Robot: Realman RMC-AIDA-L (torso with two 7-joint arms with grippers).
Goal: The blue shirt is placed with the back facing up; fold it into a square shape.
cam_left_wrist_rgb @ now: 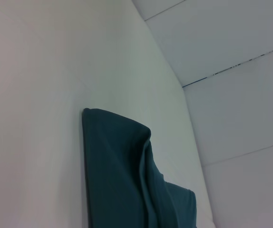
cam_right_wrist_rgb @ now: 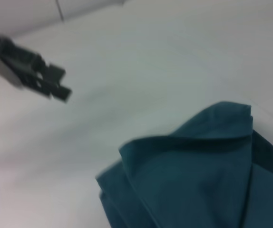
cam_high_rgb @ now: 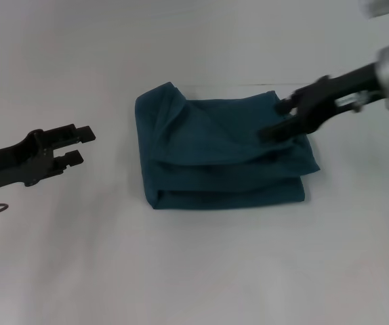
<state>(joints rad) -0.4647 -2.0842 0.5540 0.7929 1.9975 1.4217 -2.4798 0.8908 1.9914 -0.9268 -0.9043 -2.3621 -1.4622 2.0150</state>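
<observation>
- The shirt [cam_high_rgb: 221, 152] is seen mid-table [cam_high_rgb: 79, 271], already folded into a layered, roughly square bundle.
- The right gripper [cam_high_rgb: 276, 118] is placed over the bundle's right edge; whether cloth is pinched cannot be told.
- The left gripper [cam_high_rgb: 78, 145] is parked well left, open, empty.
- Judgement: loose top flaps should be smoothed flat and edges squared.
</observation>
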